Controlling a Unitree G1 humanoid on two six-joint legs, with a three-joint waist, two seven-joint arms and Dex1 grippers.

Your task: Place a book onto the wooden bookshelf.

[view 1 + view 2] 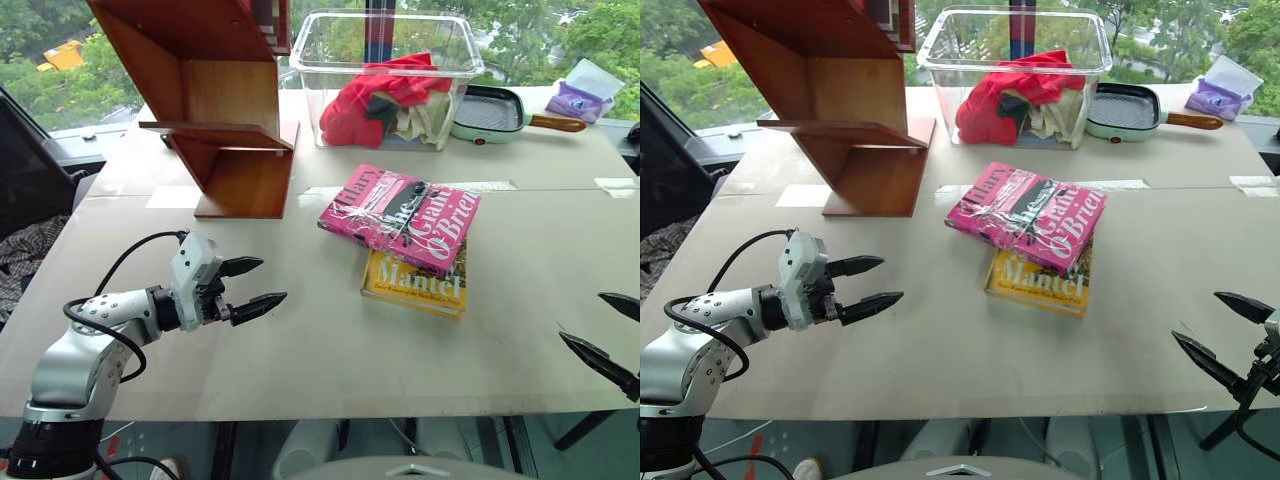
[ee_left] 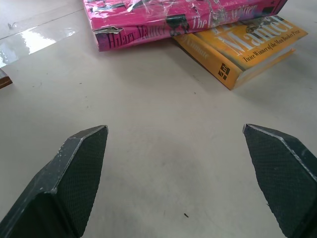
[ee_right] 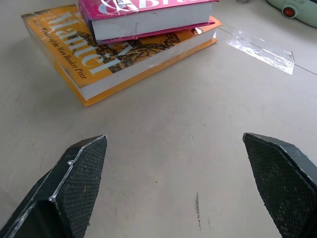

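- Left gripper: two black tapered fingers, spread wide, nothing between them. It hovers above the table at its near left part and points toward the books.
- Right gripper: two black pointed fingers at the near right edge, likewise spread apart and empty.
- Both wrist views show the finger pads as flat faces with a fine cross-hatched grip texture; the head views show the fingers as plain black spikes.
- Table: matte, pale beige board surface with strips of clear tape.
- Yellow-orange book: flat paperback between the two grippers and farther out, well apart from both.
- The book: thick magenta-pink paperback, glossy cover with white lettering, lying flat on top of the yellow-orange book and overhanging it toward the far left.
- The left wrist view shows the pink spine; the right wrist view shows its white page block.
- The wooden bookshelf: polished reddish-brown wood, slanted side panels and flat boards, standing beyond the left gripper, apart from the book.
- Clear plastic bin: rectangular, transparent, holding red and pale crumpled cloth, beyond the books.
- Green pan: ribbed inside, brown handle, just beside the bin.
- Purple bag: at the far right corner.
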